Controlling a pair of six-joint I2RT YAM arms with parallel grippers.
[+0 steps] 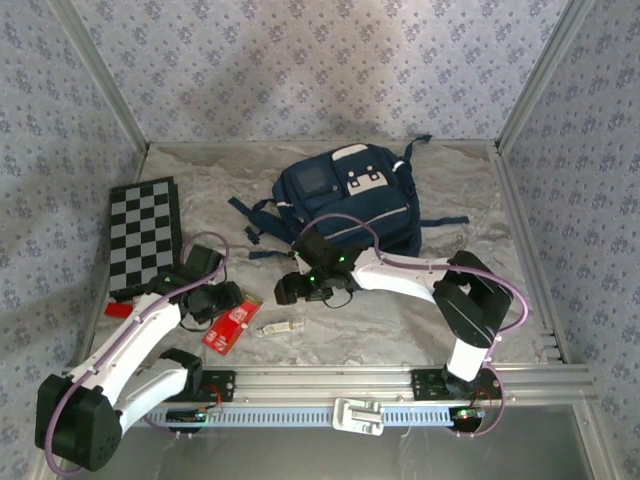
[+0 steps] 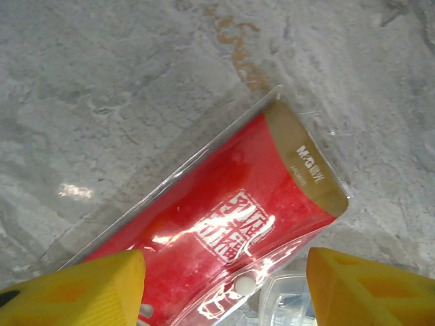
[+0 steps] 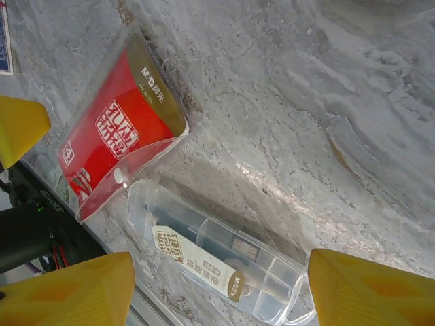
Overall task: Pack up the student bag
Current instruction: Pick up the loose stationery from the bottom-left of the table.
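From my station, the checkered board (image 1: 145, 235) lies flat at the far left of the surface (image 1: 400, 320). Just right of it and nearer, the left pincer (image 2: 224, 288) hangs over the red pouch (image 2: 231, 217). Its yellow fingertips (image 2: 81, 285) are spread wide on either side of the pouch and have hold of nothing. They don't touch the pouch.

The pouch is a clear sleeve with a red and gold insert, and it lies flat and aslant. Just beside its right end is a clear case (image 3: 217, 265) with a printed card inside, also flat on the surface.

The right pincer (image 3: 221, 275) is behind that case, between it and the bag. It is well open and empty.

The student bag (image 1: 350, 195) sits to the right and farther back, near the middle of the far edge. It lies flat, with its white patch towards the back wall and its dark straps trailing out to the left and right. The right arm's wrist is just in front of its near edge.
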